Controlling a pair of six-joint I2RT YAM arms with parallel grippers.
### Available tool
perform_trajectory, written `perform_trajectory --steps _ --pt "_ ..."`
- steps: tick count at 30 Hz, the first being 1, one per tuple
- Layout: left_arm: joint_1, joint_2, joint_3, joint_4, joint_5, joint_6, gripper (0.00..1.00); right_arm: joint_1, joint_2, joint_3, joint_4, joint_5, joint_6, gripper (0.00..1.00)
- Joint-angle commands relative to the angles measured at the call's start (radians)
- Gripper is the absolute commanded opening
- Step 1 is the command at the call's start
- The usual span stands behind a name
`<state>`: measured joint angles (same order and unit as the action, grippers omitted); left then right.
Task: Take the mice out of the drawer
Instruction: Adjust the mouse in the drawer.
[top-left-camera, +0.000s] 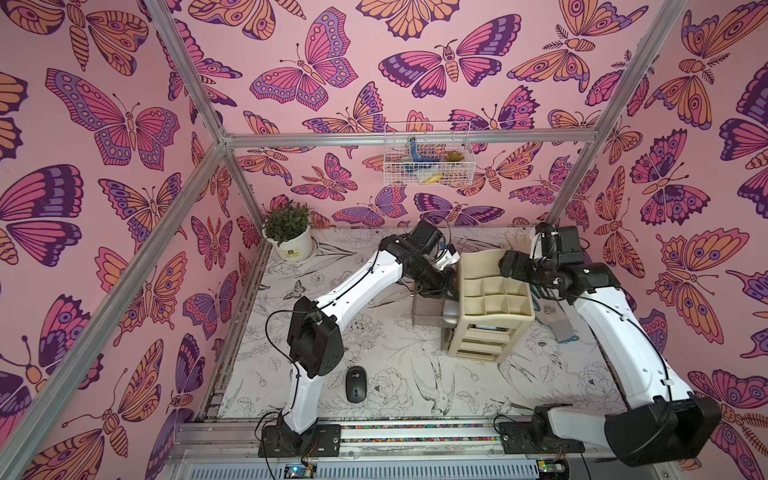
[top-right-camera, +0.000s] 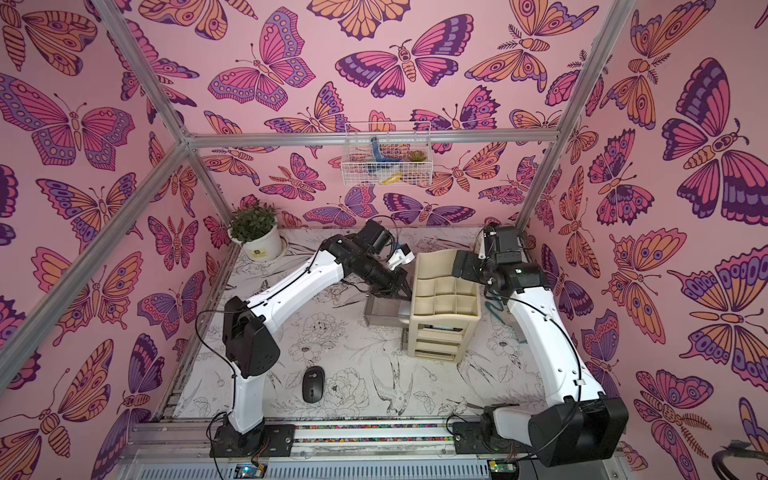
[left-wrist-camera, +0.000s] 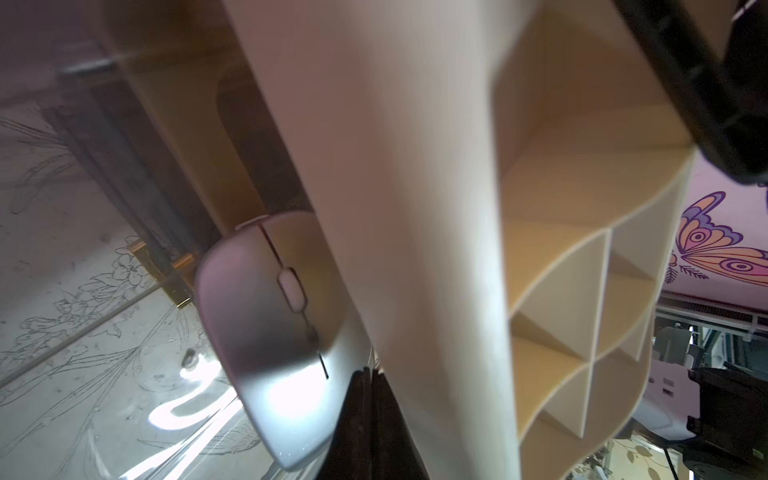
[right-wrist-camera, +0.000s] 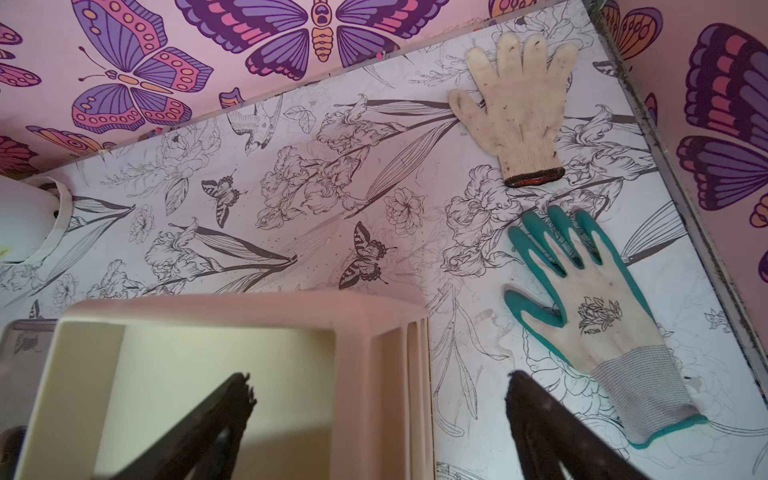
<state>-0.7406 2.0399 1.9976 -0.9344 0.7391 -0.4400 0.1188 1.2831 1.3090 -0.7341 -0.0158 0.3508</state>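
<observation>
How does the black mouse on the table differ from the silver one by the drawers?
The black mouse is dark; the silver mouse is pale and shiny. The black mouse lies in the open on the table; the silver mouse seems to sit in the pulled-out clear drawer, beside the beige drawer unit. Both are small ovals with a wheel on the midline.

l jaws closed, r jaws apart
</observation>
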Motion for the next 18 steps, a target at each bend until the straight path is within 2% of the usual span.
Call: perform_trajectory --steps 1,11,14,18 --pt "-0.008 0.029 -0.013 0.017 0.048 -0.039 0.0 0.012 0.034 -0.045 -0.095 -0.066 -0.028 0.97" --pt "-0.034 0.072 -0.027 0.035 0.078 -0.064 0.0 0.012 0.047 -0.051 -0.093 -0.086 -0.036 0.97" --pt "-0.035 0.097 -0.031 -0.038 0.014 -0.028 0.0 0.012 0.051 -0.047 -0.094 -0.079 -0.041 0.97" --pt "-0.034 0.104 -0.042 -0.148 -0.138 0.017 0.0 0.012 0.056 -0.041 -0.094 -0.07 -0.048 0.97"
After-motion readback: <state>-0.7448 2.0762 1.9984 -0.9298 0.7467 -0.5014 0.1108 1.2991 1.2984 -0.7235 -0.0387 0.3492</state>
